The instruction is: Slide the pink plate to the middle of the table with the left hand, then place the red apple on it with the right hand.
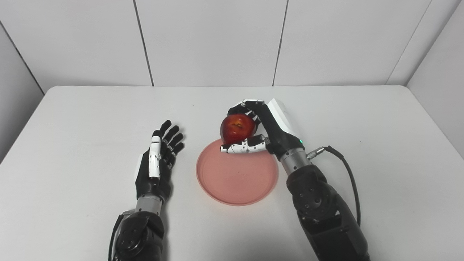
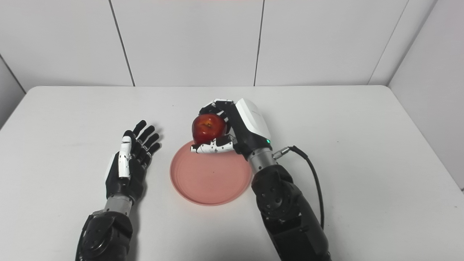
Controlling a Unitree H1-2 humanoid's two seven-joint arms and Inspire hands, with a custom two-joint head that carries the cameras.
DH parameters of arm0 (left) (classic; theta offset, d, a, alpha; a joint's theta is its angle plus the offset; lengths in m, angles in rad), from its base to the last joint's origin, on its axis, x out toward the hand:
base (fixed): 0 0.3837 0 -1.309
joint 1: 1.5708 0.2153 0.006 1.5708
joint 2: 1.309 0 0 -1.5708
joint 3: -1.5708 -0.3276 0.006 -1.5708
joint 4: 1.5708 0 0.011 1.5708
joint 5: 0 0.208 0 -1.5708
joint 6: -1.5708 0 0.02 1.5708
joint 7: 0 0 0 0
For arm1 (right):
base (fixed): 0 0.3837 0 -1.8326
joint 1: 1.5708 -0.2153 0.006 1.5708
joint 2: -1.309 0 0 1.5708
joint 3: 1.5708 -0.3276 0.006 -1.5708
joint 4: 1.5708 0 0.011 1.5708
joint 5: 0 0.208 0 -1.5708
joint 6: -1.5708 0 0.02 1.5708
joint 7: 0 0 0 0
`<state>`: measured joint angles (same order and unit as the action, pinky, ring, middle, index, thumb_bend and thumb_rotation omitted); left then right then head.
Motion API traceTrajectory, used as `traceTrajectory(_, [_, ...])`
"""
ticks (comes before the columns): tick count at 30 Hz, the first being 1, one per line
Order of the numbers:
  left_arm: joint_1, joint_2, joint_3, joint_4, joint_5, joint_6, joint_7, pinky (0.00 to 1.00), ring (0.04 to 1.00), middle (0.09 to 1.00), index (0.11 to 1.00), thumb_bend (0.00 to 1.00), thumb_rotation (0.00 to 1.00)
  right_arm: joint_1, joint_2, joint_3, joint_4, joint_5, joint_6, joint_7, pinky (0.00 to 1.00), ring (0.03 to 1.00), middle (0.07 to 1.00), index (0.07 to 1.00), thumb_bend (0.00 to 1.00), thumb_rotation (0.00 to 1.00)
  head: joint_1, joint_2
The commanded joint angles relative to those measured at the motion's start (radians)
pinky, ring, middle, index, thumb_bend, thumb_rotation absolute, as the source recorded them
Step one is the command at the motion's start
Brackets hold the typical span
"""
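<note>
The pink plate (image 1: 237, 175) lies flat near the middle of the white table (image 1: 380, 119), close to the front. My right hand (image 1: 259, 128) is shut on the red apple (image 1: 237, 127), fingers curled over its far side and thumb under its near side. The apple hangs at the plate's far rim, its underside hidden by the thumb. My left hand (image 1: 159, 159) rests to the left of the plate, open, fingers spread and pointing away, a small gap between it and the rim. In the right eye view the apple (image 2: 208, 127) and plate (image 2: 211, 177) stand the same way.
A black cable (image 1: 344, 170) loops out from my right wrist over the table on the right. White wall panels (image 1: 214, 40) close off the back and sides beyond the table's far edge.
</note>
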<state>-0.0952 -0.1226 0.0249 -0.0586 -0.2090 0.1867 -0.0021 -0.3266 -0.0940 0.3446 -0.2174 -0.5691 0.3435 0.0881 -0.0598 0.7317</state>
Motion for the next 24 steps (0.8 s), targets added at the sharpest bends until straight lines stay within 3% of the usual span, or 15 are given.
traceTrajectory(1, [0.002,-0.011,0.002,-0.014,0.001,0.014,0.011,0.89,0.881,0.888,0.874,0.37,1.00,-0.023,0.011,0.001,-0.010,-0.001,-0.060,-0.012,0.33,0.406,0.489,0.486,0.52,0.13,0.001,0.002])
traceTrajectory(24, [-0.006,-0.014,0.006,-0.018,0.006,0.024,0.019,0.89,0.879,0.887,0.871,0.37,1.00,0.035,0.014,0.034,0.063,-0.005,-0.090,-0.013,0.34,0.413,0.493,0.486,0.52,0.13,0.010,0.018])
